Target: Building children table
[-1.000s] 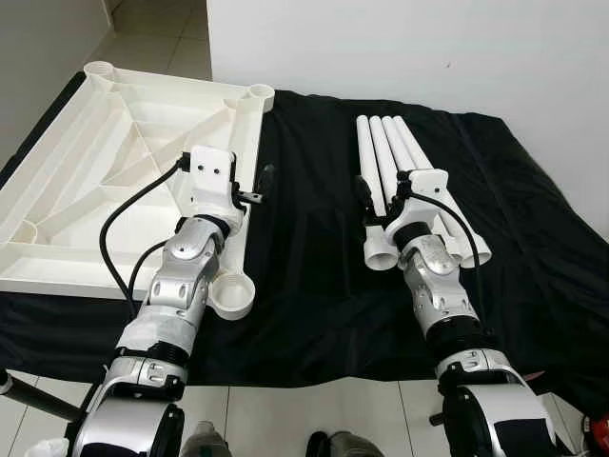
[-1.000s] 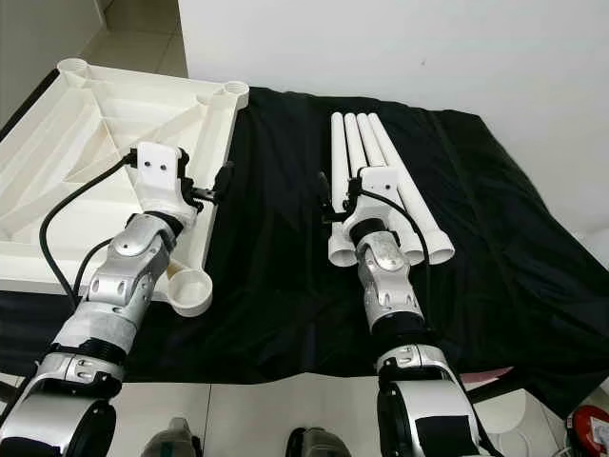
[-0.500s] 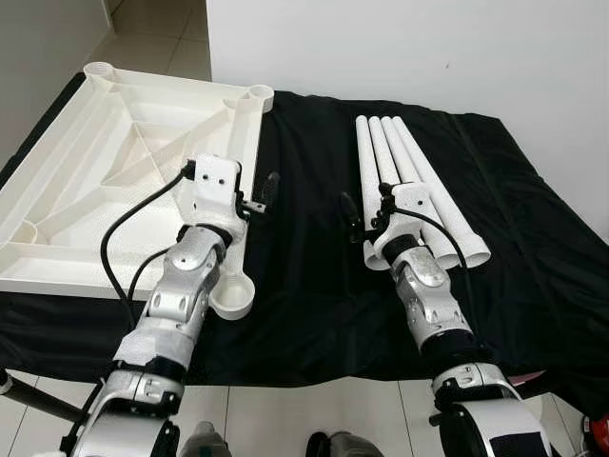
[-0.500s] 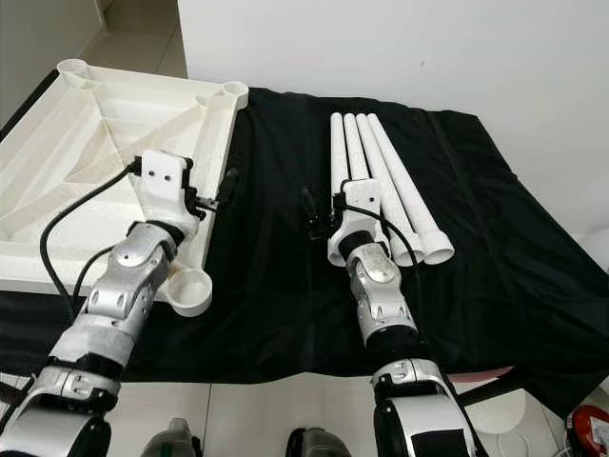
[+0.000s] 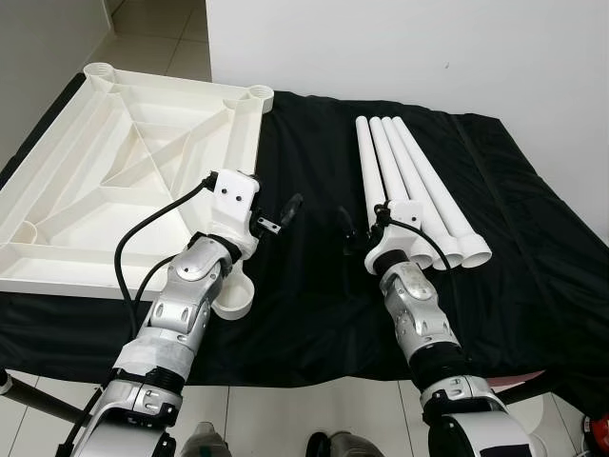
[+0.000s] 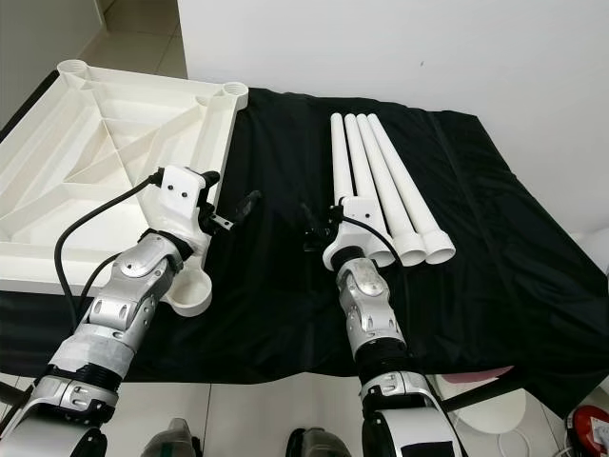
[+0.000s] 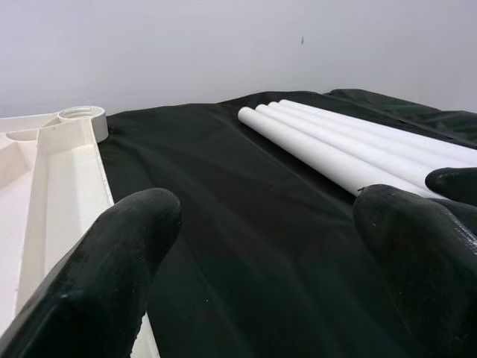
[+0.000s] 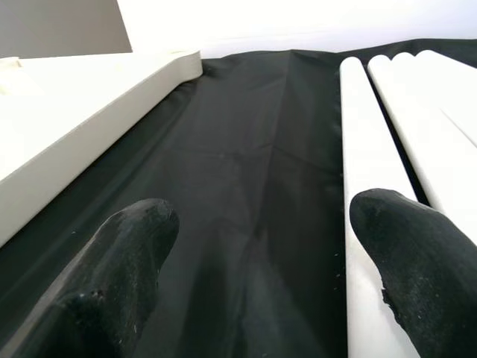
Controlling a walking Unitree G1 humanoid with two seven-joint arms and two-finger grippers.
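Both claws, left claw [image 5: 285,211] and right claw [image 6: 313,228], drew inward, spread empty; wrist views reveal fingertips [image 8: 134,246].

Home room: tiled floor [image 5: 152,38], plain white wall [image 5: 400,48].

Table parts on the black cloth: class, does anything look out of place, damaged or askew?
Nothing stands out. The white tabletop lies underside up, as assembly needs, and the four white legs lie side by side beside it, apart from it. Both pincers, left and right, hover open over the cloth.
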